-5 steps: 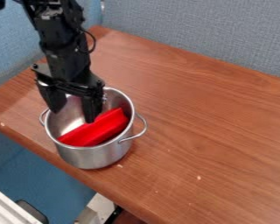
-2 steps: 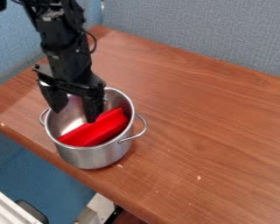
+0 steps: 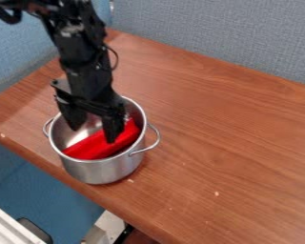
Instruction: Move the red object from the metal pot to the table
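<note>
Red block (image 3: 102,143) lying inside the pot (image 3: 102,164), slanted, one end up near the right-hand inner wall, the other low toward the left of the bottom. Bright, smooth, partly hidden behind the black fingers. Not lifted; resting on the pot's floor and wall as far as can be seen.

Gripper (image 3: 94,122) pointing straight down, lowered into the pot's mouth, fingers spread wide, one (image 3: 69,116) at the left near the inner wall, the other (image 3: 118,125) at the right over the block's upper part. Nothing pinched between them. Contact between right finger and block: cannot tell from this angle.

Pot shiny, round, straight-sided, no lid, a small loop handle (image 3: 154,136) sticking out at the right, another barely showing at the left rim. Standing upright near the table's front-left corner.

Black arm (image 3: 79,52) reaching down from the upper left, wrist straight above the pot.

Table (image 3: 219,124) reddish-brown, wood-grained, rounded at the edge, stretching off to the right and back. A few pale specks on the surface near the front edge, right of the pot.

Blue textured wall (image 3: 232,29) behind the table. Blue floor (image 3: 15,191) below the front-left edge, with a pale object at the bottom, too cropped to identify.
</note>
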Robot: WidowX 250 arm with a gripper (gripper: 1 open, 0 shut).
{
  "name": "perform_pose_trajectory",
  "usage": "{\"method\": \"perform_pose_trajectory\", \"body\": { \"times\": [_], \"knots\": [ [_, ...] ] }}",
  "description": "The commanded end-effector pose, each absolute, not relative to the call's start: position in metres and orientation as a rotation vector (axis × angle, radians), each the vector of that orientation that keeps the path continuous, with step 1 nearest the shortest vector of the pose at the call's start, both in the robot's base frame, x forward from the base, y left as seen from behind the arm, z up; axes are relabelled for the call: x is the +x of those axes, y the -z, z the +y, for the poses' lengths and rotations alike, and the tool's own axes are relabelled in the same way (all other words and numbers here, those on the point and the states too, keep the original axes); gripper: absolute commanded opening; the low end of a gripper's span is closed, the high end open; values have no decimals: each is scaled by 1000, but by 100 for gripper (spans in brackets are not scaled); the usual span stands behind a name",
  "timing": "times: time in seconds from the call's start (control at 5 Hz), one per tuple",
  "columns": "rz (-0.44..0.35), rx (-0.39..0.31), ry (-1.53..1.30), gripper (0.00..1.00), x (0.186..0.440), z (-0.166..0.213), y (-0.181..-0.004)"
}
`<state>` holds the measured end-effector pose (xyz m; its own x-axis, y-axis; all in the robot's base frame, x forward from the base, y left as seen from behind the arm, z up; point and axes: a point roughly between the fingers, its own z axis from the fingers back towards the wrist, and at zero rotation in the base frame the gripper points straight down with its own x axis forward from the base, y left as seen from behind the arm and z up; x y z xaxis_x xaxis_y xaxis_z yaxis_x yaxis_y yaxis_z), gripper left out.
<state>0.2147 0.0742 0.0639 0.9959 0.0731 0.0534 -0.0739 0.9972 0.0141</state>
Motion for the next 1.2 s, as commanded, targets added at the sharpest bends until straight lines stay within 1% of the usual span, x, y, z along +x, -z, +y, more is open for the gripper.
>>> {"method": "perform_pose_trajectory", "body": {
  "times": [0.0, 0.2, 0.4, 0.8, 1.0],
  "knots": [
    [-63, 28, -63, 100, 219, 74, -54],
    [-40, 30, -58, 100, 222, 78, -40],
    [-27, 25, -59, 0, 224, 82, -31],
    [-67, 7, -43, 0, 218, 79, -52],
    [-94, 3, -29, 0, 217, 76, -67]
  ]
}}
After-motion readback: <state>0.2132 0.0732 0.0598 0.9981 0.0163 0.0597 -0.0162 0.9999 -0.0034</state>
